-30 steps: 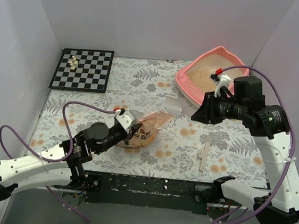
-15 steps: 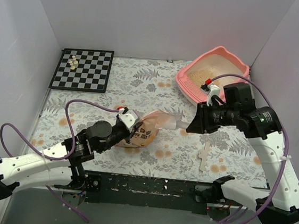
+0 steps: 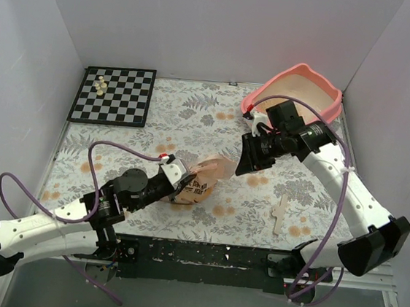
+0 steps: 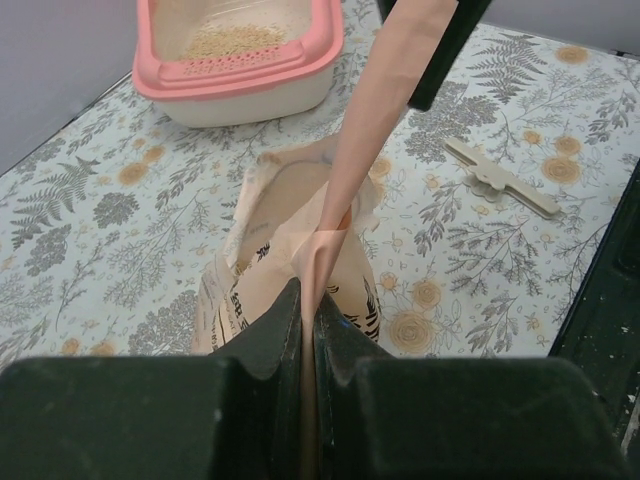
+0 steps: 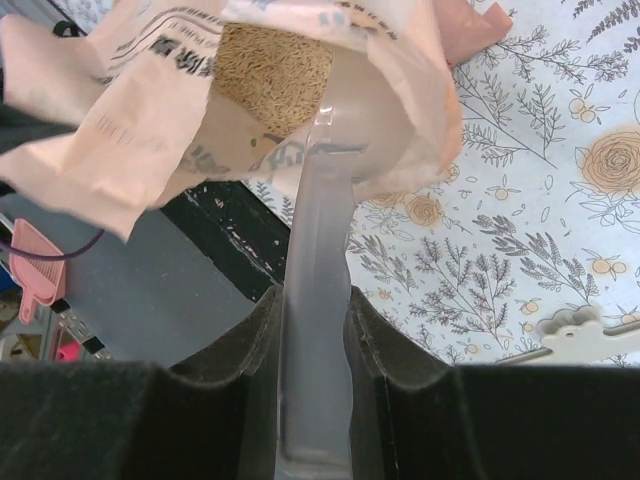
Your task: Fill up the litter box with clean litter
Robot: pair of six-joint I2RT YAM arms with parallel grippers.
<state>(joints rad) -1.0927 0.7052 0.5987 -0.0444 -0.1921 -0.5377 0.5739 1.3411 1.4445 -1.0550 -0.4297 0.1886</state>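
The pink litter box (image 3: pixel 334 101) stands at the back right; in the left wrist view the litter box (image 4: pixel 300 65) holds some clean litter (image 4: pixel 235 40). An orange-peach printed bag (image 3: pixel 204 177) lies mid-table. My left gripper (image 4: pixel 308 300) is shut on the bag's (image 4: pixel 290 250) stretched top edge. More clean litter (image 5: pixel 272 75) shows inside the bag's (image 5: pixel 130 130) open mouth. My right gripper (image 5: pixel 316 310) is shut on the handle of the clear scoop (image 5: pixel 320 230), whose bowl sits in that mouth. From above, the right gripper (image 3: pixel 244 161) is just right of the bag.
A chessboard (image 3: pixel 114 94) with a few pale pieces (image 3: pixel 101 84) lies at the back left. A flat beige clip (image 3: pixel 279 214) rests on the floral cloth near the front right. White walls close in the table. A small pink scoop (image 5: pixel 40 280) lies below the table edge.
My right arm has swung left and down from over the cloth to the bag, bringing the scoop into its mouth. The left gripper has kept its hold on the bag.
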